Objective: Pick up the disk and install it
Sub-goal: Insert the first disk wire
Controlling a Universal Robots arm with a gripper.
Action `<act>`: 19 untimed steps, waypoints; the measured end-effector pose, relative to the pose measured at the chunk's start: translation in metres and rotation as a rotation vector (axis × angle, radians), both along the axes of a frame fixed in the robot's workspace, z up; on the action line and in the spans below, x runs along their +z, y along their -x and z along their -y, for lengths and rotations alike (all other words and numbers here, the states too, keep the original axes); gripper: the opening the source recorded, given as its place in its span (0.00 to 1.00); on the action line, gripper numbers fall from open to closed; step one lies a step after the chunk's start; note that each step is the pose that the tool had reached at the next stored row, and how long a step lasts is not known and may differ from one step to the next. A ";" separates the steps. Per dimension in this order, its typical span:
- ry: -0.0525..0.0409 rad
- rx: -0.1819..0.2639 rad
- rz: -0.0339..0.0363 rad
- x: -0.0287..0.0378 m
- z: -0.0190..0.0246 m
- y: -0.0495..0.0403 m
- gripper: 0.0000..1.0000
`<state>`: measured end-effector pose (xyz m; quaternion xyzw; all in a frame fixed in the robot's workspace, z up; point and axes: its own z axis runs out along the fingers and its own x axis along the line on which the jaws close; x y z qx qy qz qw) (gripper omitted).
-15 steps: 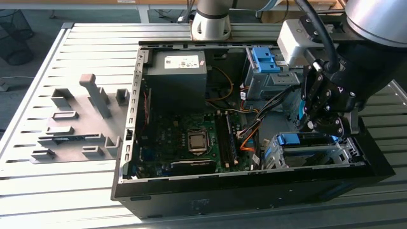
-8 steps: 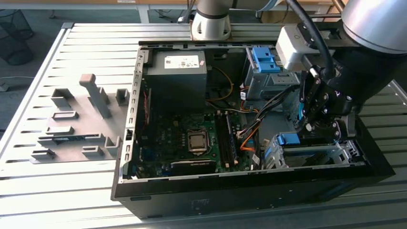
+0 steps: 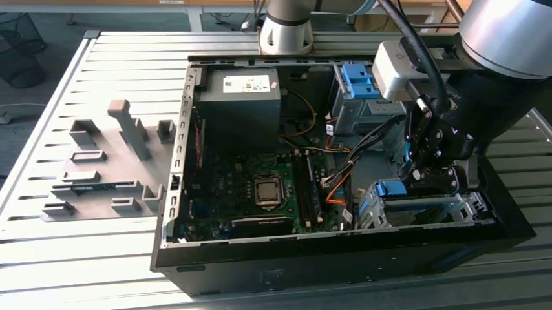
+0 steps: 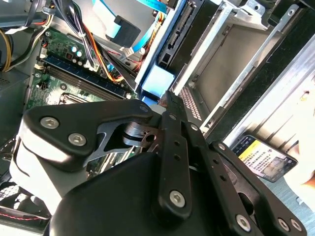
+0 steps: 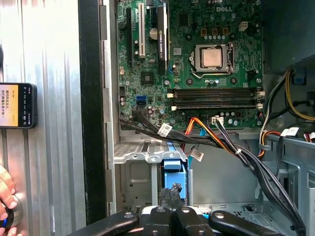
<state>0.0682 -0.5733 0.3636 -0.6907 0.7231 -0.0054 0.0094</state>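
I see silver-grey tubular arm (image 3: 509,29), white camera box (image 3: 399,68) at wrist, thick black cable (image 3: 421,48), black bar-link gripper (image 4: 167,105) with silver screws (image 4: 177,198).

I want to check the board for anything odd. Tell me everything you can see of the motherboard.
The motherboard is a green circuit board lying flat on the floor of the open black case. Its processor socket holds a bare silver chip in a metal frame, with no cooler over it. Long black memory slots run beside it, and white and black expansion slots stand farther off. Bundled black and orange cables cross one edge.
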 end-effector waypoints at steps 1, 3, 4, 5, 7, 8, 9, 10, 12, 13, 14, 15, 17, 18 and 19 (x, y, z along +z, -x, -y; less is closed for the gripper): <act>0.0001 0.000 -0.0001 0.0000 0.0000 0.0000 0.11; 0.0001 0.000 0.0000 -0.0001 0.0000 0.0000 0.11; 0.0000 0.000 0.0000 -0.0001 0.0000 0.0000 0.11; 0.0000 0.000 0.0000 -0.0002 0.0000 0.0000 0.11; 0.0000 0.000 0.0000 -0.0002 0.0000 0.0000 0.11; -0.0001 0.000 0.0000 -0.0003 0.0000 -0.0003 0.11; -0.0002 0.000 0.0000 -0.0004 0.0000 -0.0010 0.11; -0.0002 0.000 0.0000 -0.0004 0.0000 -0.0021 0.11; -0.0001 0.000 0.0000 -0.0005 0.0000 -0.0060 0.11; 0.0000 0.000 0.0000 -0.0005 0.0000 -0.0085 0.11; -0.0001 0.000 0.0000 -0.0007 0.0000 -0.0105 0.11; 0.0000 0.000 0.0000 -0.0006 0.0000 -0.0119 0.11; 0.0000 0.000 0.0000 -0.0006 -0.0001 -0.0130 0.11; 0.0000 0.000 0.0000 -0.0006 0.0000 -0.0130 0.11; 0.0001 0.000 0.0000 -0.0006 0.0000 -0.0133 0.11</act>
